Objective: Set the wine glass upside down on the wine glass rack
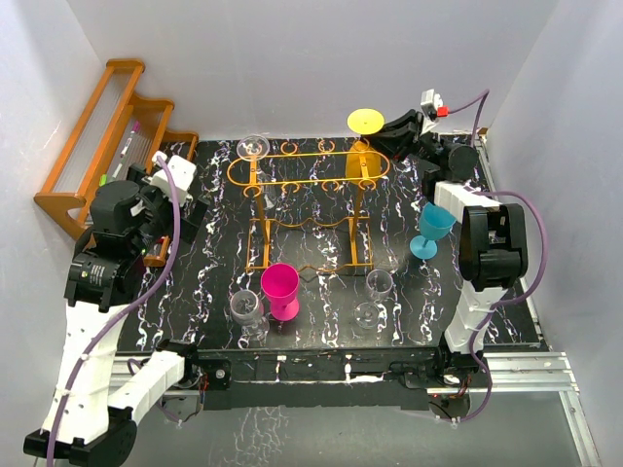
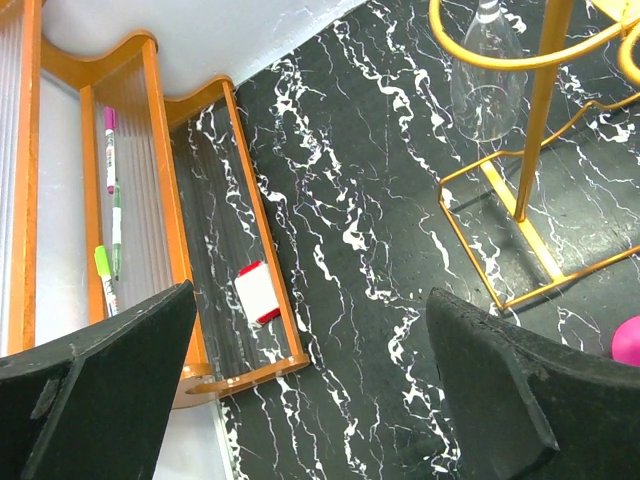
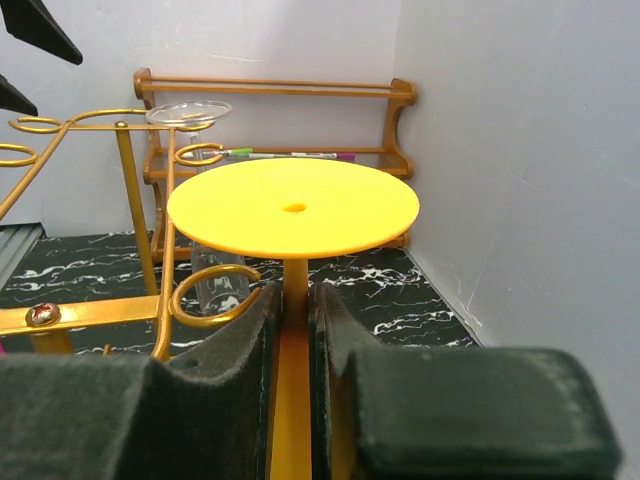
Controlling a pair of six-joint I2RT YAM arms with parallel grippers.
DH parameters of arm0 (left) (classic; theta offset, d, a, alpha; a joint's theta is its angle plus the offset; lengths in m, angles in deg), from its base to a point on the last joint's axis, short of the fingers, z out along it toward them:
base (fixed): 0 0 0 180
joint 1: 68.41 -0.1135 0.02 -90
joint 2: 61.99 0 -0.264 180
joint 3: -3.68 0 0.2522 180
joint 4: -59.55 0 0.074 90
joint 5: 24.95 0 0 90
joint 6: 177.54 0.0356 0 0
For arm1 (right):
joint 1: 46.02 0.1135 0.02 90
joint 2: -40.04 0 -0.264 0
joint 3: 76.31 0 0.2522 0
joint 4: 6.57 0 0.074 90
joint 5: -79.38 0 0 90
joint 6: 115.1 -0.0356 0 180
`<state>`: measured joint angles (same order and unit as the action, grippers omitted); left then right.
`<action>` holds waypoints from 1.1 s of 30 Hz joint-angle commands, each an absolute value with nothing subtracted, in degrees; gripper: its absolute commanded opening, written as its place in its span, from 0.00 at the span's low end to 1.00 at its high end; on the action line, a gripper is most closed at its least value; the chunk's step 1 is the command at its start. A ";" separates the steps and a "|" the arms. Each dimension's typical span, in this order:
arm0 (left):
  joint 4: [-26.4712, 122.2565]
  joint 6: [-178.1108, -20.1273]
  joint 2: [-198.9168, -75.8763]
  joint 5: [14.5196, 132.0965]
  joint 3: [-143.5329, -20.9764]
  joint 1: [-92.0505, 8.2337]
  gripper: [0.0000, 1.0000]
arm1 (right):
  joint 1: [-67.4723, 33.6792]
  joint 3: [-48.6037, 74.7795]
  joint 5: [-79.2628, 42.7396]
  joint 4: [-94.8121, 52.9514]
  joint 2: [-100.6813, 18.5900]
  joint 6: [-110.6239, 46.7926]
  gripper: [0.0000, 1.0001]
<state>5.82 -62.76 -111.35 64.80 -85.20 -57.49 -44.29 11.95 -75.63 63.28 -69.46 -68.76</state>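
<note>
One clear glass (image 1: 245,309) stands at 7 o'clock on the black marbled table (image 1: 409,326), with a magenta plastic cup (image 1: 280,289) just beside it. At 3 o'clock a teal stemmed glass (image 1: 431,230) stands upright. At 9 o'clock the left gripper (image 2: 310,400) hangs with its pads spread wide, grasping nothing. The orange-gold wire wine glass rack (image 1: 310,199) fills the centre, and a clear stemmed glass (image 1: 254,148) hangs inverted at its 11 o'clock corner. At the rack's 1 o'clock end the right gripper (image 3: 293,300) is clenched on the stem of the yellow plastic wine glass (image 3: 293,208), which is upside down with its base uppermost, just beside a ring slot (image 3: 212,292). A brown wooden stepped rack (image 1: 102,146) stands at 10 o'clock.
</note>
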 commanded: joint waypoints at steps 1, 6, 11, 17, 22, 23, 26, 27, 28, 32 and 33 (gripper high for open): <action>4.54 -64.13 -111.59 65.54 -86.62 -57.78 0.97 | -44.40 13.65 -75.40 84.29 -69.50 -68.93 0.08; 4.07 -64.66 -112.13 66.03 -86.73 -57.80 0.97 | -44.42 10.44 -76.26 84.30 -68.41 -67.30 0.08; 3.87 -65.12 -112.53 67.05 -86.71 -57.81 0.97 | -44.29 7.24 -77.19 84.34 -66.67 -65.95 0.08; 3.66 -65.63 -113.11 67.91 -86.39 -57.78 0.97 | -43.98 3.90 -77.37 84.29 -64.36 -64.19 0.08; 3.78 -66.07 -113.22 68.38 -85.81 -57.78 0.97 | -43.94 2.52 -77.48 84.33 -62.75 -63.32 0.08; 3.78 -66.09 -113.15 68.51 -85.69 -57.82 0.97 | -43.99 2.49 -77.46 84.26 -62.53 -63.33 0.08; 4.07 -66.30 -112.93 68.62 -85.30 -57.77 0.97 | -43.85 2.41 -77.50 84.27 -62.36 -63.45 0.08; 4.06 -66.35 -112.93 68.65 -85.17 -57.85 0.97 | -43.91 2.33 -77.46 84.26 -62.39 -63.62 0.08; 4.04 -66.46 -112.89 68.73 -85.07 -57.83 0.97 | -43.87 2.32 -77.64 84.34 -62.42 -63.66 0.08; 4.04 -66.77 -112.92 68.91 -84.98 -57.79 0.97 | -43.57 1.53 -77.88 84.26 -62.16 -63.69 0.08; 4.04 -66.73 -112.96 68.91 -84.97 -57.77 0.97 | -43.45 1.22 -77.97 84.32 -61.86 -63.62 0.08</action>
